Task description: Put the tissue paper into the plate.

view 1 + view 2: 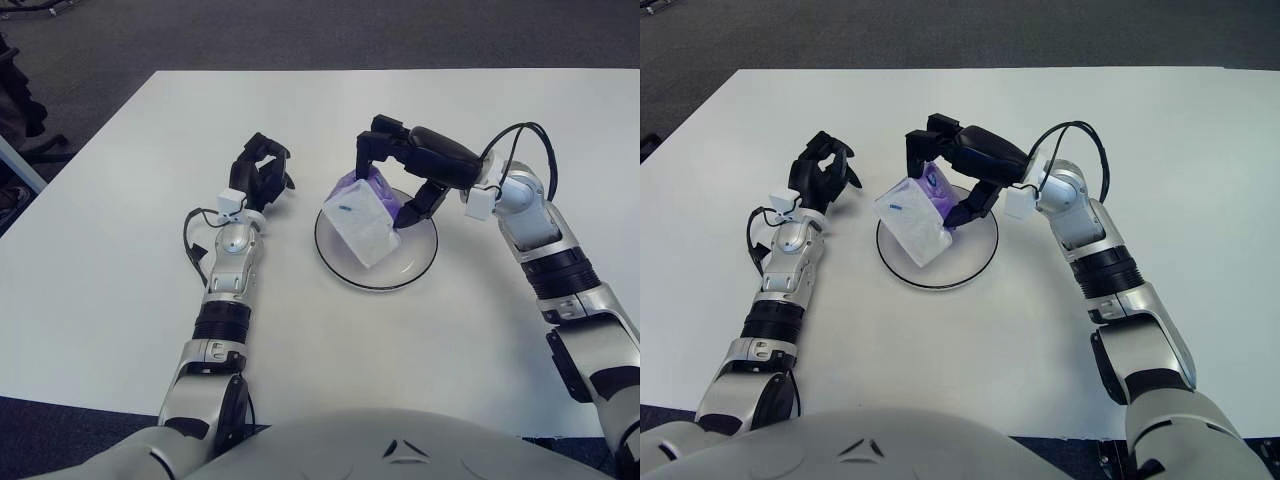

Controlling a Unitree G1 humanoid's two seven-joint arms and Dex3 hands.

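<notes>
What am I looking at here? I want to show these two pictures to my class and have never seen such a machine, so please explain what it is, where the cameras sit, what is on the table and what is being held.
This is a humanoid robot with two arms, each ending in a three-finger hand. Both pictures come from a stereo camera on its head, looking down at the white table; they show the same scene from slightly different spots. On the table stands a round white plate with a dark rim. The right hand grasps a tissue paper pack, white with a purple part, and holds it tilted over the plate's left half; I cannot tell whether it touches the plate. The left hand, fingers curled and holding nothing, shows to the left of the plate.
</notes>
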